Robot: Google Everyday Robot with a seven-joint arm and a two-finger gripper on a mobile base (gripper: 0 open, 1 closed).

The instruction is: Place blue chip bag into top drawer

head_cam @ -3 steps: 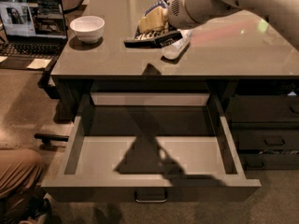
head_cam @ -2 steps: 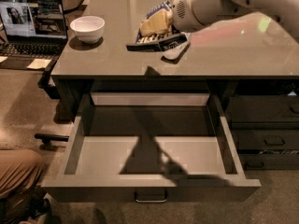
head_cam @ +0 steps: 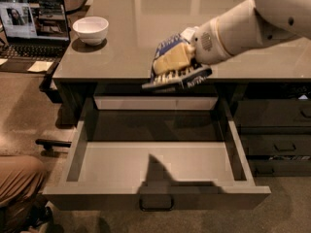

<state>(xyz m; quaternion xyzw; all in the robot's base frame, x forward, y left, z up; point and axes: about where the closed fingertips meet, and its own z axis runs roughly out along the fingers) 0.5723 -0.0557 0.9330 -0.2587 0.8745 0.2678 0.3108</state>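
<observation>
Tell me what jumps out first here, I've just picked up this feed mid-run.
The white arm reaches in from the right, its gripper shut on the blue chip bag at the desk's front edge. Directly below, the top drawer is pulled wide open, with only the arm's shadow on its grey bottom. A white bowl sits at the desk's left edge, near a lit laptop.

Claw w/ blue chip bag at desk front edge, above top drawer; bowl left.
</observation>
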